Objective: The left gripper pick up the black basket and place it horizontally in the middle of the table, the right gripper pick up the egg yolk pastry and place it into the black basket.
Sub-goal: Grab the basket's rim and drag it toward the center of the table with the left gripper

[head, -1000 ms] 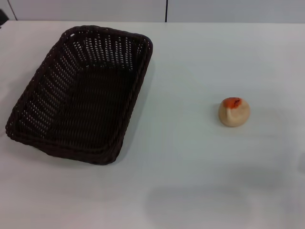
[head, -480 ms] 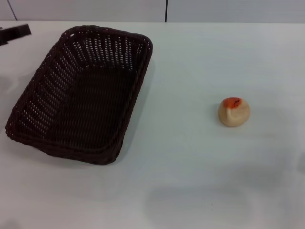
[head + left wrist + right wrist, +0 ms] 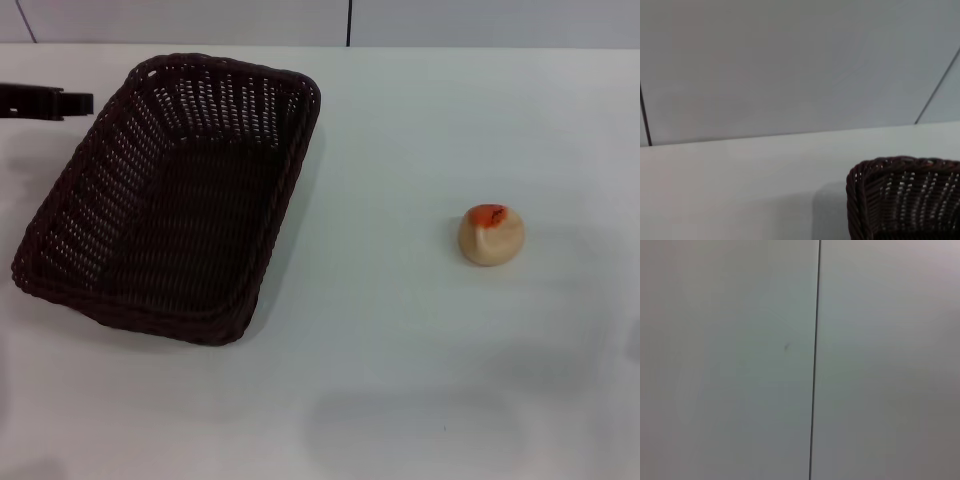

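The black basket [image 3: 170,195] lies empty on the left part of the white table [image 3: 400,340], its long side running away from me and slightly slanted. One corner of it shows in the left wrist view [image 3: 905,197]. The left gripper [image 3: 55,102] reaches in from the left edge, just left of the basket's far left corner and apart from it. The egg yolk pastry [image 3: 491,235], a beige ball with an orange-red patch on top, sits on the table to the right. The right gripper is out of view.
A pale wall [image 3: 200,20] with a dark vertical seam [image 3: 349,22] stands behind the table's far edge. The right wrist view shows only this wall and its seam [image 3: 815,360].
The left gripper has come into the head view from the left edge and moved right toward the basket's far left corner. Basket and pastry have not moved.
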### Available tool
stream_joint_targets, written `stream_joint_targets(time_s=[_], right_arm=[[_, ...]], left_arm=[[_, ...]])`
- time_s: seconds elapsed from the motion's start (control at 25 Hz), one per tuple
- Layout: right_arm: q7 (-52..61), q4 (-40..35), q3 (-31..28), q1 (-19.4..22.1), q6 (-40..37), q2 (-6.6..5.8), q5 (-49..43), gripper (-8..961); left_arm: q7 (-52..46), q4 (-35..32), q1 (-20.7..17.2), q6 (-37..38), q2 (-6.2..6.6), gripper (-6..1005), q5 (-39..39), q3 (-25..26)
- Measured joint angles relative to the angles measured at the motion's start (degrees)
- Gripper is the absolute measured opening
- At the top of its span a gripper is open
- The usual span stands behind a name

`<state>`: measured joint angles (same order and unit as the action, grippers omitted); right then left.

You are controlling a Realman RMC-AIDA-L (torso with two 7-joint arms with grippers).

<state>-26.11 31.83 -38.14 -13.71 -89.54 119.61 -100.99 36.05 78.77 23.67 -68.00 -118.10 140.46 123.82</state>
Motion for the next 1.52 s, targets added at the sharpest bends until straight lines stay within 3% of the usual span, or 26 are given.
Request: stream_joint_targets(time_s=[1.52], right_arm=[[0.00, -0.06, 0.26, -0.45, 0.47, 0.01, 0.00, 558]], left_arm=[[-0.43, -8.20, 2.62, 2.07, 0.10, 319, 6.19, -5.17]])
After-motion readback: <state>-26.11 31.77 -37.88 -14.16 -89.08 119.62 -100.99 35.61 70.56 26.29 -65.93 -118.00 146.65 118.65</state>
